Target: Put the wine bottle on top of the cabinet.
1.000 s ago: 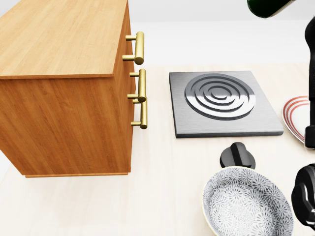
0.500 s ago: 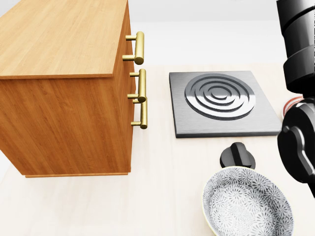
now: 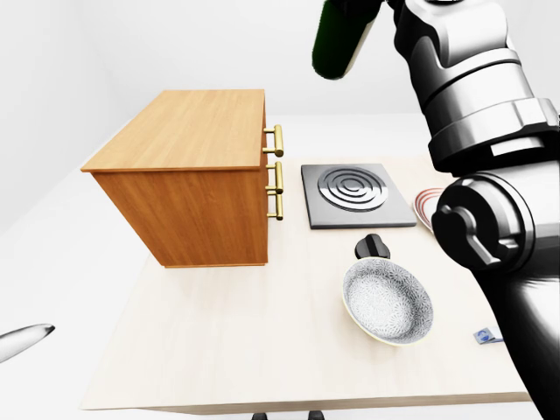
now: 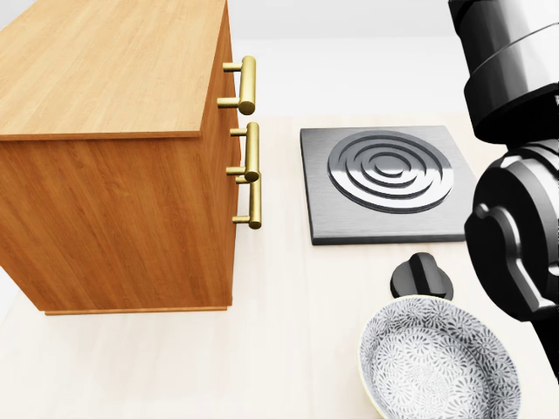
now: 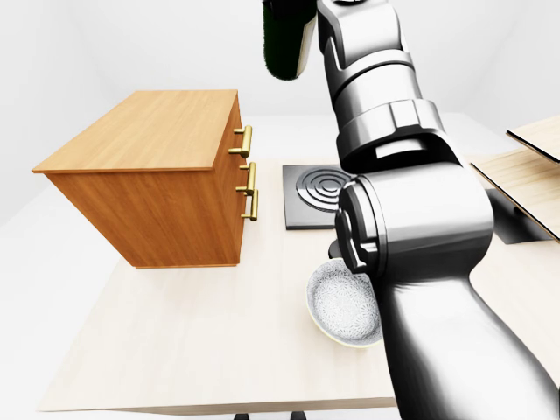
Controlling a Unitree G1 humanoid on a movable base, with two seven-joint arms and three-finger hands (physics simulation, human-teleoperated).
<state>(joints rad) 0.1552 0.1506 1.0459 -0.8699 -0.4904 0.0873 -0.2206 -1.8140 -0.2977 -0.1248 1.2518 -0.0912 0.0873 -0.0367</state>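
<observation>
The dark green wine bottle hangs high in the air at the top of the left-eye view, above and to the right of the cabinet. My right hand is shut on it, though the frame's top edge cuts off most of the fingers. The wooden cabinet with brass handles stands on the left part of the pale table, and its flat top is bare. My right arm fills the right side of the head view. A pale grey tip of my left hand shows at the lower left.
A grey hob plate lies right of the cabinet. Below it are a black knob and a patterned bowl. A red-rimmed plate and a small blue item sit near my arm. Another wooden surface shows at the right.
My right arm has swung left and further into the head view, now hiding the red-rimmed plate. The bottle's end, seen at the top edge a second ago, has left that view.
</observation>
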